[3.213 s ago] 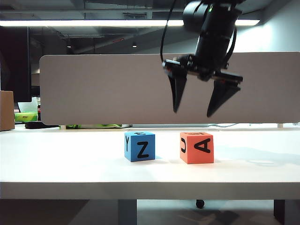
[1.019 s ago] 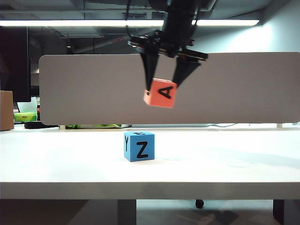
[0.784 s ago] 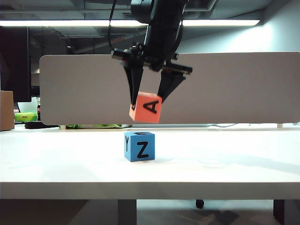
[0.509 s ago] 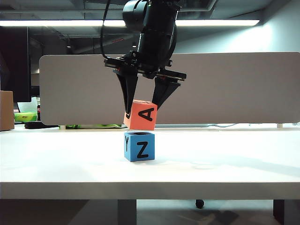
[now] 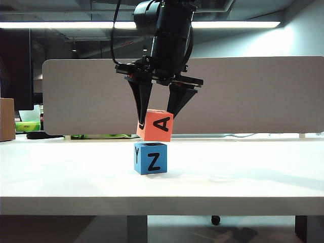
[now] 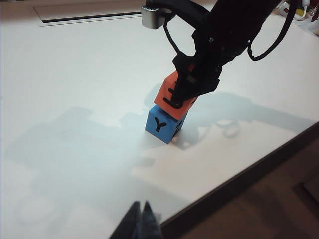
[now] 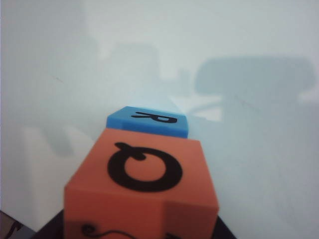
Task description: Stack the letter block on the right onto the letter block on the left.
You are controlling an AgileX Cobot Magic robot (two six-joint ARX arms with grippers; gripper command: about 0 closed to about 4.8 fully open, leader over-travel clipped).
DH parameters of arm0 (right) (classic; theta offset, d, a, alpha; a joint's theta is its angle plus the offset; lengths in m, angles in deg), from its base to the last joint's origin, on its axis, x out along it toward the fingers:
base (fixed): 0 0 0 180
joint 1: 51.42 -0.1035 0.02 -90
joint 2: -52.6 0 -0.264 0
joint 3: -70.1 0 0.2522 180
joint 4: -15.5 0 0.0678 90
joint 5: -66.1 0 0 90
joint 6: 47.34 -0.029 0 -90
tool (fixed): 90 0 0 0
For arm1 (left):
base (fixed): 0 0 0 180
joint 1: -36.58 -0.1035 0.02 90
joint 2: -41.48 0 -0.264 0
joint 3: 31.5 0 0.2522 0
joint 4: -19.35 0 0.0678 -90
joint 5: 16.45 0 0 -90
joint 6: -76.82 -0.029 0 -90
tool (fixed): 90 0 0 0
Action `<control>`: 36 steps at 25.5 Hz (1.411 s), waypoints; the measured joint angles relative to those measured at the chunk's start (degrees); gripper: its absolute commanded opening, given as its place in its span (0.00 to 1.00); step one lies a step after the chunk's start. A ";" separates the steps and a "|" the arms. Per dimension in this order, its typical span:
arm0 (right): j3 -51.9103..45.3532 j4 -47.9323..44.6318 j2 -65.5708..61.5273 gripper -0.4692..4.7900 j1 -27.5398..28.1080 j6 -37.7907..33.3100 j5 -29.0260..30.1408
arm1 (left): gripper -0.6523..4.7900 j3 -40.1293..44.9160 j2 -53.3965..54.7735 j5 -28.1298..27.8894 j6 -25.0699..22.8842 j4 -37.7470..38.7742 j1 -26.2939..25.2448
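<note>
The orange letter block [image 5: 155, 125], with a black A facing front, hangs slightly tilted between the fingers of my right gripper [image 5: 156, 120], which is shut on it. It sits directly over the blue letter block [image 5: 151, 158], marked Z, with its underside at or just above the blue top. The right wrist view shows the orange block [image 7: 142, 184] close up, with the blue block [image 7: 149, 122] just beyond it. In the left wrist view my left gripper [image 6: 141, 220] is shut and empty near the table's edge, away from the orange block [image 6: 172, 97] and the blue block [image 6: 162, 125].
The blocks stand mid-table on a white tabletop [image 5: 253, 177]. Behind it runs a grey partition panel [image 5: 76, 96]. A cardboard box [image 5: 6, 119] sits at the far left. The table's front edge [image 6: 249, 172] is close to my left gripper.
My right gripper carried the orange block left and down from high above the table to just over the blue block. The left arm has not moved.
</note>
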 measured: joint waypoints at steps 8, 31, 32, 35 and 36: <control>0.00 -1.66 0.00 0.77 -0.02 0.02 1.62 | 0.11 0.00 0.00 0.00 -0.02 0.00 0.00; 10.88 -3.32 10.60 0.08 -7.23 9.46 -7.45 | 0.11 -0.02 -0.46 -8.79 0.46 -9.84 -0.04; 10.84 -4.57 10.99 0.08 -7.54 9.46 -7.61 | 0.11 -0.02 -1.03 -9.84 0.50 -9.84 -0.04; 10.67 -6.58 12.17 0.08 -8.90 9.66 -7.87 | 0.11 0.00 -4.20 -11.69 0.55 -9.75 -0.04; 10.67 -7.15 12.63 0.08 -9.60 9.94 -7.87 | 0.11 0.00 -5.70 -12.22 0.66 -9.84 -0.04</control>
